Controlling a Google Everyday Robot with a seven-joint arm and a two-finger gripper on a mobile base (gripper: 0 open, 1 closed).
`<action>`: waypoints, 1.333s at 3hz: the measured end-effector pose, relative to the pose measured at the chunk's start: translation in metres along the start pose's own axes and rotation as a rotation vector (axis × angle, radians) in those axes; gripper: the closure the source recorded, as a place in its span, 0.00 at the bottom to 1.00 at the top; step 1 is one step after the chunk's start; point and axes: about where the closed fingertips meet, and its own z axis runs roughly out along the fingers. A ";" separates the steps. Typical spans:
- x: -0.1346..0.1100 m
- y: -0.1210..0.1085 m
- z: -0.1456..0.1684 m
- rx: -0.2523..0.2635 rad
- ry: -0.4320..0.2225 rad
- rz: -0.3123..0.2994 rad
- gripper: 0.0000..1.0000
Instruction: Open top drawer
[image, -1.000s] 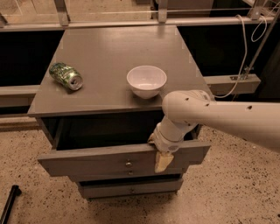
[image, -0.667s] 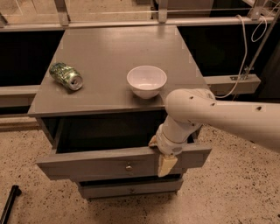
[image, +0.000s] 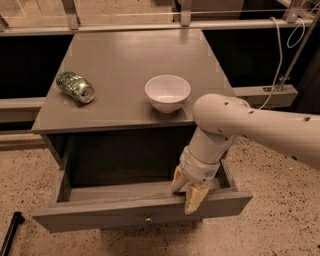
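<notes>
The top drawer (image: 100, 218) is a wide, shallow grey drawer with a small round metal knob (image: 148, 219) at the centre of its front. It stands pulled well out of the grey cabinet (image: 130, 55), and its inside looks empty. My gripper (image: 187, 190) points down at the drawer's front right. One finger is inside the drawer and the other is outside, part open over the top edge of the front panel. My white arm (image: 260, 127) reaches in from the right.
A white bowl (image: 167, 92) and a green can (image: 75, 86) lying on its side rest on the cabinet top. A black rod (image: 10, 234) lies on the speckled floor at the lower left. A metal rail and a white cable (image: 280, 60) run behind and to the right.
The top drawer has slid farther out toward the camera. My gripper has moved with it, still on the front edge.
</notes>
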 end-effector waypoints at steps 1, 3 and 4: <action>-0.016 -0.011 -0.013 0.031 -0.021 -0.093 0.41; -0.037 -0.055 -0.042 0.157 0.055 -0.168 0.47; -0.033 -0.084 -0.021 0.153 0.067 -0.136 0.65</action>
